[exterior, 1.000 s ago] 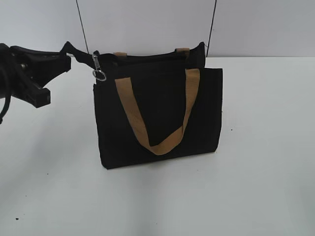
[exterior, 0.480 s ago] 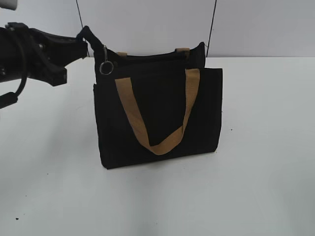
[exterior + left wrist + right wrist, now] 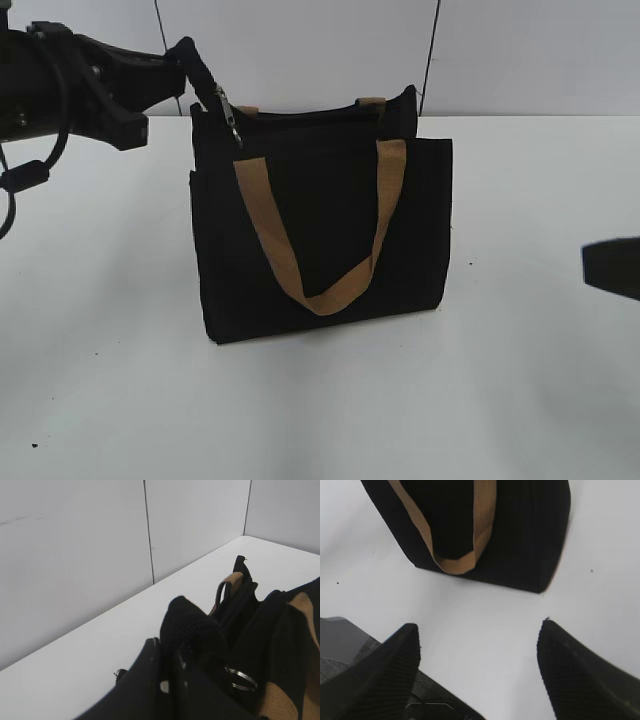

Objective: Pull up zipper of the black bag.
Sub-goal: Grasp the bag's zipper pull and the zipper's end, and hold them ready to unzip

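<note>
The black bag (image 3: 320,240) stands upright on the white table, with a tan handle (image 3: 330,290) hanging down its front. The zipper (image 3: 300,117) runs along its top edge. Its silver pull ring (image 3: 232,125) hangs at the top left corner. My left gripper (image 3: 178,70) is shut on a black fabric tab at that corner, lifted above the bag. In the left wrist view the jaws (image 3: 172,655) pinch the tab (image 3: 192,625), with the ring (image 3: 241,677) just beyond. My right gripper (image 3: 610,267) is open and empty right of the bag, its jaws (image 3: 480,627) facing the bag's (image 3: 520,530) lower front.
The white table (image 3: 520,380) reaches a white panelled back wall (image 3: 520,50) close behind the bag. A second tan handle (image 3: 227,582) lies at the bag's far top edge.
My left gripper has risen and moved right toward the bag with the tab in it, and the ring has swung. My right gripper has entered at the right edge.
</note>
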You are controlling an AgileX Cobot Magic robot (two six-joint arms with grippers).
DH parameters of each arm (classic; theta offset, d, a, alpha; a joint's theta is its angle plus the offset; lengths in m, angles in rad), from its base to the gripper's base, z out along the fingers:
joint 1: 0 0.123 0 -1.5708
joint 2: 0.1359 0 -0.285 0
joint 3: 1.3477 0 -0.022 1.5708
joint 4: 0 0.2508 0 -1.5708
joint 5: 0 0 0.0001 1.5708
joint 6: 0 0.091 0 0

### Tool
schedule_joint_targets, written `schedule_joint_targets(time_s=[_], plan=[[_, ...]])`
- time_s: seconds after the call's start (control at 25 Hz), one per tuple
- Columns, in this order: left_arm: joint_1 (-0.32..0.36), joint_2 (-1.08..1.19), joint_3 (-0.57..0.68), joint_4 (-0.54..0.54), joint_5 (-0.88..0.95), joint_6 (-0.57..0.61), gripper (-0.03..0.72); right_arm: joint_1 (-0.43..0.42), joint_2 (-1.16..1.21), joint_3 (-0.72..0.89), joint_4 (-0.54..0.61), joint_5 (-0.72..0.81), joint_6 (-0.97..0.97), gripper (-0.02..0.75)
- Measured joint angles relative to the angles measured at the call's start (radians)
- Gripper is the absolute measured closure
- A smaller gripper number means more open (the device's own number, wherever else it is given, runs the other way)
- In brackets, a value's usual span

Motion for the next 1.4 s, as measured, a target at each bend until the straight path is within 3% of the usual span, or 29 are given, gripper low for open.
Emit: schedule_joint_targets(time_s=[0.28,0.48,0.6,0.76,1.0,1.4], plan=[[0.000,0.000,-0.001,0.000,0.001,0.000,0.662,0.000,0.349,-0.123,0.383,-0.042,-0.443,0.179],[0.000,0.000,-0.001,0.000,0.001,0.000,0.662,0.001,0.541,-0.254,0.579,0.004,-0.615,0.179],[0.000,0.000,-0.001,0.000,0.001,0.000,0.662,0.044,0.634,-0.326,0.607,0.029,-0.643,0.179],[0.000,0.000,-0.001,0.000,0.001,0.000,0.662,0.194,0.724,-0.407,0.596,-0.007,-0.651,0.179],[0.000,0.000,-0.001,0.000,0.006,0.000,0.662,0.407,0.805,-0.447,0.557,-0.298,-0.652,0.179],[0.000,0.000,-0.001,0.002,0.016,0.000,0.662,0.452,0.890,-0.458,0.622,-0.368,-0.666,0.179]])
